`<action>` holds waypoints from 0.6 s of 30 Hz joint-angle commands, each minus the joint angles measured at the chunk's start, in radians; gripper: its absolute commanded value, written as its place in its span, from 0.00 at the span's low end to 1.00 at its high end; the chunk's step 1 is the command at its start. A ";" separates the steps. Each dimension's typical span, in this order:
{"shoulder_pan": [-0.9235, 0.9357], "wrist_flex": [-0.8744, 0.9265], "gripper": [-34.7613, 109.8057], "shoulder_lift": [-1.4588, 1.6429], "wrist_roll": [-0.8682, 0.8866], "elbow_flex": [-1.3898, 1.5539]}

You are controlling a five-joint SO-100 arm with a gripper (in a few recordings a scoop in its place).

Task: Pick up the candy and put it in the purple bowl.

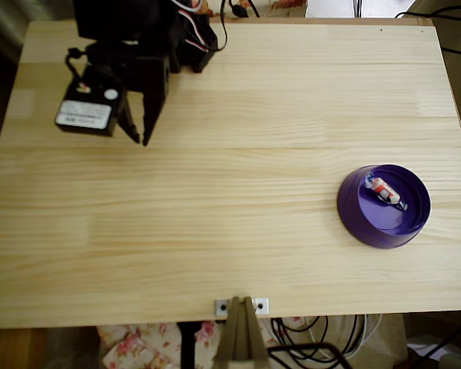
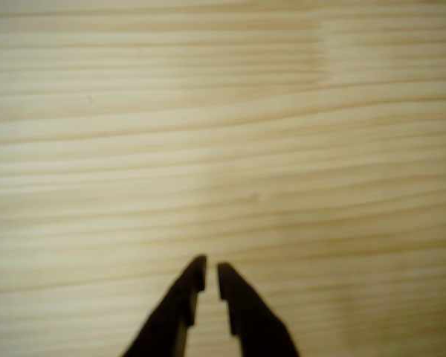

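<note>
**Candy in the bowl, gripper empty and well away**

As far as the pictures show, the task looks finished. The candy point(image 1: 384, 191) lies inside the purple bowl point(image 1: 352, 217), resting on the bowl's lighter violet floor, a little toward its upper left part in the overhead view. Nothing seems left but to confirm the placement, or perhaps park the arm.

The gripper point(image 1: 137, 138) is well apart from the bowl, far to the left of it and higher in the overhead view, over bare table point(image 1: 230, 254). In the wrist view the gripper point(image 2: 211, 271) holds nothing: its two dark fingers nearly meet, with just a thin slit of pale wood showing between the tips. I judge it all but closed and empty.

The candy is tiny against the bowl: a white and red wrapper, with bluish twisted ends sticking out either way. It lies slantwise, one twist pointing up-left toward the gripper's side, the other down-right away from it. It appears to touch the bowl's floor only, not the rim.
</note>
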 commanded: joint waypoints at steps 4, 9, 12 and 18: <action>0.005 -0.026 0.24 0.011 -0.012 -0.006; 0.005 -0.026 0.24 0.009 -0.011 -0.006; 0.005 -0.026 0.24 0.009 -0.012 -0.006; 0.005 -0.026 0.24 0.009 -0.012 -0.006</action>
